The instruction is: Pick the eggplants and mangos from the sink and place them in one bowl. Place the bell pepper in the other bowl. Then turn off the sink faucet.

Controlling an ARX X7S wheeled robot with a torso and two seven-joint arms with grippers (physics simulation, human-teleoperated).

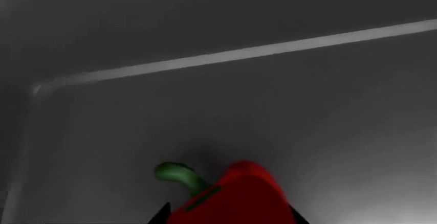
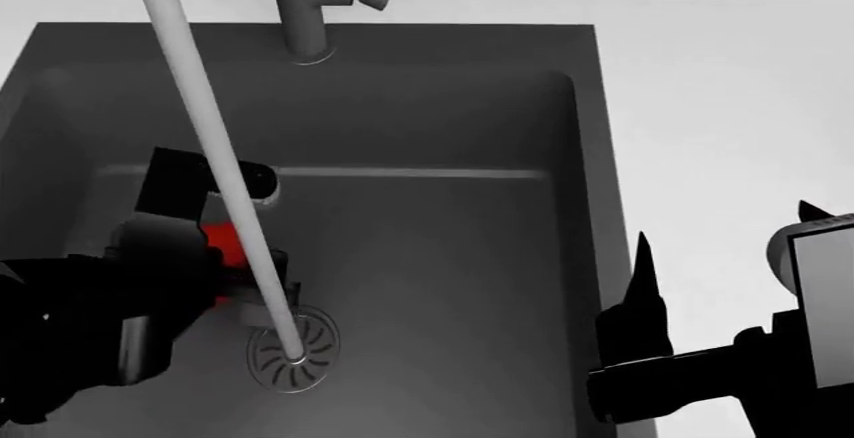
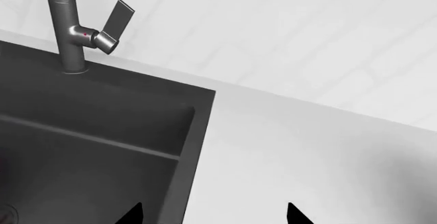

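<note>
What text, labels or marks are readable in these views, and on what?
No readable words, numbers or brands in any view.
Only mark: a plain red dot on the sink faucet beside its lever, seen in the head and right wrist views.
The bell pepper, sink and countertop carry nothing.

We see a matt dark grey sink (image 2: 587,158) with a slotted metal drain (image 2: 295,348). Its brushed metal faucet (image 3: 68,35) looks smooth, and our bell pepper (image 1: 236,198) shines glossy red beside the pale, smooth counter (image 3: 287,147).
</note>
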